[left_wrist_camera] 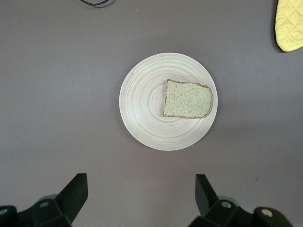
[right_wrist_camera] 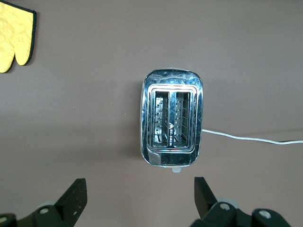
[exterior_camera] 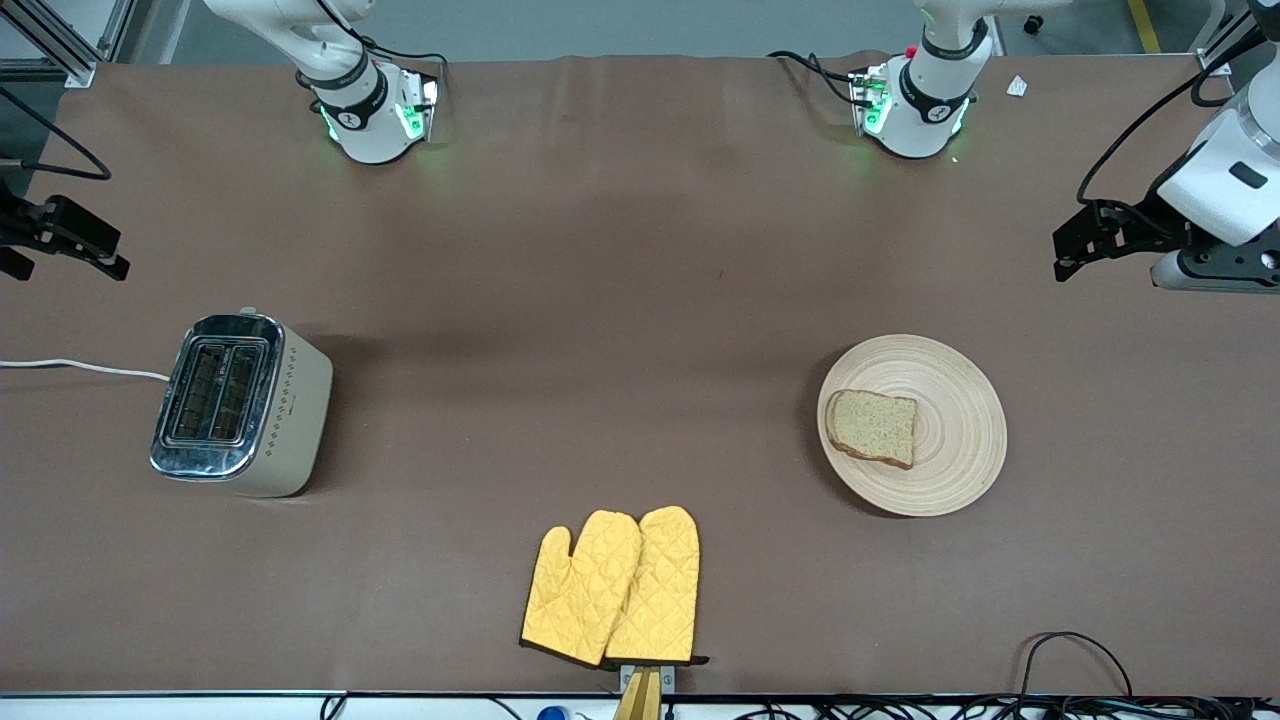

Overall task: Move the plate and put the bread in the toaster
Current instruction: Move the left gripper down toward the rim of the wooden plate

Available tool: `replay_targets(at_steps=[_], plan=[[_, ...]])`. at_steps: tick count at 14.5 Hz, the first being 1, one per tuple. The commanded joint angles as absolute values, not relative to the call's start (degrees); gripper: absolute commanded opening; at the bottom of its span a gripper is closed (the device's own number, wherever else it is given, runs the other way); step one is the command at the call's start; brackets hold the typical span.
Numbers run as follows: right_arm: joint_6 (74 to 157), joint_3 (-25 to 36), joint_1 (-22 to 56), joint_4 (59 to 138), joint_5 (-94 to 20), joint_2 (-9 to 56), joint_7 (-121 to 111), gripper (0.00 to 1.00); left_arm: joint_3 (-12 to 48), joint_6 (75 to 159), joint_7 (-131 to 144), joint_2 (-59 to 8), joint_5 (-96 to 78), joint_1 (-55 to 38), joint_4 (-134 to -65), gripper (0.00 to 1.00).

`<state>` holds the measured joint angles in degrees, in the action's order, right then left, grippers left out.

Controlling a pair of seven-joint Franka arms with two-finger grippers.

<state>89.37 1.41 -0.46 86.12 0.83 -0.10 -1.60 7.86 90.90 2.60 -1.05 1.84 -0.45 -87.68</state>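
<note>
Bread [exterior_camera: 872,427] is found lying flat on the wooden plate [exterior_camera: 950,470], off-centre toward the toaster's side, at the left arm's end of the table. Toaster [exterior_camera: 240,405] is set well apart at the right arm's end, slots upward.

Left gripper [exterior_camera: 1085,243] is held high near the plate and is judged the nearer arm; fingers [left_wrist_camera: 75,189] spread wide, nothing held.

Right gripper [exterior_camera: 60,235] is held near the toaster; fingers [right_wrist_camera: 75,194] spread wide, empty.
</note>
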Motion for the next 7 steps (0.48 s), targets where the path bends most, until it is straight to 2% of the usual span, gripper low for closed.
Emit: replay_targets(at_steps=[1,7], plan=[[89.6,1.2,-0.9,86.2,1.4,0.1,-1.9,1.0,8.0,90.1,2.7,-1.2,1.1,-0.4,-86.9,1.0],[89.6,1.2,-0.9,86.2,1.3,0.1,-1.8,1.0,7.6,90.1,2.6,-2.5,1.0,0.3,-86.7,1.0]])
